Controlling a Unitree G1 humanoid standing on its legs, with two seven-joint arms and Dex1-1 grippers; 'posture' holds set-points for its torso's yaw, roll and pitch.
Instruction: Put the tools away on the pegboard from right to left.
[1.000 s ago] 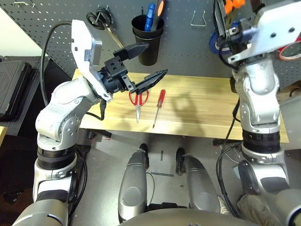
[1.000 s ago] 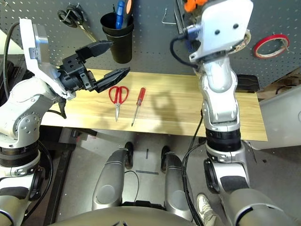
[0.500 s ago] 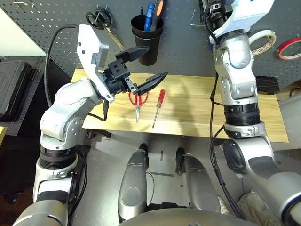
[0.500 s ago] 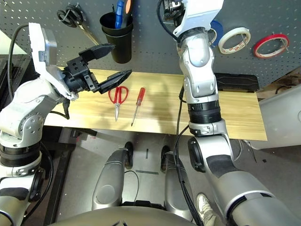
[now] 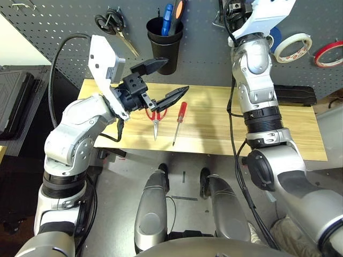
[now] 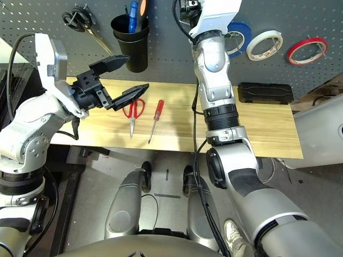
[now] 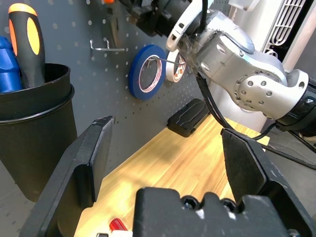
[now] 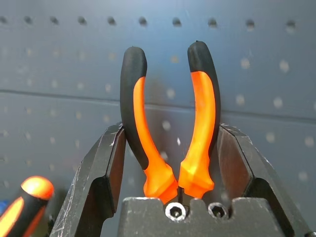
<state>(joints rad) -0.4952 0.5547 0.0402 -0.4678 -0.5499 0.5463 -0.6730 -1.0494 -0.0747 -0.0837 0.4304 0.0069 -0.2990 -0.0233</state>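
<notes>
My right gripper (image 8: 170, 129) is raised high against the pegboard (image 5: 64, 43), shut on the orange-and-black pliers (image 8: 139, 118), whose handles stand upright between its fingers. On the wooden table (image 5: 225, 126) lie the red-handled scissors (image 5: 156, 113) and, just right of them, the slim red screwdriver (image 5: 179, 120). My left gripper (image 5: 174, 75) hovers open above the scissors with nothing between its fingers. The thin red tape ring (image 6: 306, 51) hangs on the pegboard at the far right.
A black cup holder (image 5: 163, 43) with blue and orange-black handles sits on the board beside black-handled scissors (image 5: 110, 24). Blue tape (image 6: 236, 40) and white tape (image 6: 266, 44) hang left of the red ring. A metal hook (image 7: 106, 47) is bare. A black case (image 6: 265, 92) lies at the table's back right.
My right arm has swung left along the pegboard with the pliers, uncovering the blue and white tapes. The left gripper stays open over the scissors, barely moved.
</notes>
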